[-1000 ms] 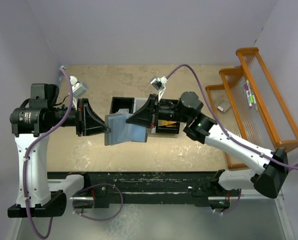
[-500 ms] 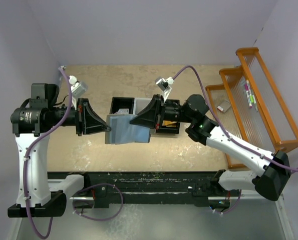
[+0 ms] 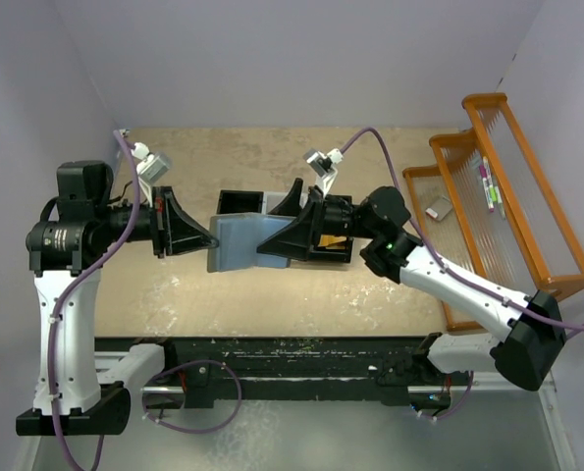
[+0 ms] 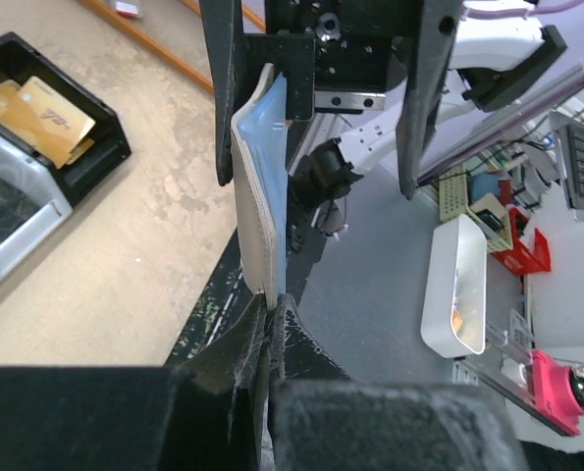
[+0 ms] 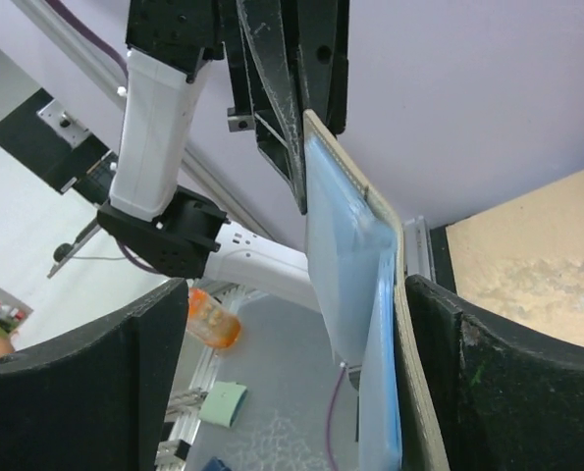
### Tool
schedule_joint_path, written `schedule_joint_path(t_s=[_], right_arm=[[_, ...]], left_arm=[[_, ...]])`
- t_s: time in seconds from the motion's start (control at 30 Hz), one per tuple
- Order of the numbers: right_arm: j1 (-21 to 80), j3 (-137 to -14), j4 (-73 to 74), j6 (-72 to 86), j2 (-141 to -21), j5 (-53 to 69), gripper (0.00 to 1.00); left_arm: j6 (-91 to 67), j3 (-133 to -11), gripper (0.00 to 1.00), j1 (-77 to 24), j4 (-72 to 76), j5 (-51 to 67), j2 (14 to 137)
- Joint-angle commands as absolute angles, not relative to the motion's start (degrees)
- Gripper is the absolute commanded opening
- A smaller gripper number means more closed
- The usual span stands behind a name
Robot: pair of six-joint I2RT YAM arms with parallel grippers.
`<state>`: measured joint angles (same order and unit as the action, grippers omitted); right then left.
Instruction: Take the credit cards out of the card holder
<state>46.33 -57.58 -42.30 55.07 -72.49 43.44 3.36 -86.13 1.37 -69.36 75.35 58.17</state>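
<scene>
- My left hand [image 3: 205,241] is clamped together on one short edge of the card holder [image 3: 238,245]. In the left wrist view the fingers [image 4: 252,339] meet on its lower edge.
- The card holder is off the table [image 3: 223,157], held in the air between my two hands and in front of the bin tray [image 3: 240,203].
- Both wrist views show the holder edge-on: a tan outer edge and a blue inner face [image 5: 345,255]. The pocket panel is largely hidden at this angle.
- My right hand [image 3: 269,231] stands apart, its fingers wide, with the holder's free end in the gap between them.
- The holder lies close along one right finger [image 5: 488,392]. I cannot tell whether it touches. The other finger [image 5: 125,383] is well apart from it.
- I can make out no card in the holder. The blue face is smooth and partly cut off at the lower frame edge in the right wrist view.
- Orange-gold credit cards [image 4: 44,118] lie in a black compartment of the bin tray. From above, my right hand partly covers that compartment.
- The tray's light compartment [image 4: 17,221] is cut off by the frame, so its contents are unclear.
- An orange rack [image 3: 527,216] stands at the table's right side. The small items in it are too small to identify.
</scene>
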Motion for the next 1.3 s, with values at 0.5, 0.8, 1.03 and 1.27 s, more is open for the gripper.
schedule_joint_path(t_s=[0.5, 0.8, 1.03, 1.27], right_arm=[[55.02, -70.18, -15.91, 38.72, -75.6, 9.33, 1.0], [59.83, -73.15, -13.41, 36.88, -78.69, 0.29, 1.0], [59.99, -70.85, -13.76, 37.01, -78.07, 4.69, 1.0], [57.11, -67.96, -9.43, 39.99, -75.91, 5.06, 0.89]], left_arm=[[-0.06, -88.51, 0.0, 1.25, -62.85, 62.59, 56.78], [-1.84, -87.21, 0.0, 1.23, -61.3, 62.14, 56.51], [-1.93, -87.66, 0.0, 1.23, -62.12, 64.3, 56.5], [-1.8, -88.57, 0.0, 1.24, -62.4, 64.89, 56.29]])
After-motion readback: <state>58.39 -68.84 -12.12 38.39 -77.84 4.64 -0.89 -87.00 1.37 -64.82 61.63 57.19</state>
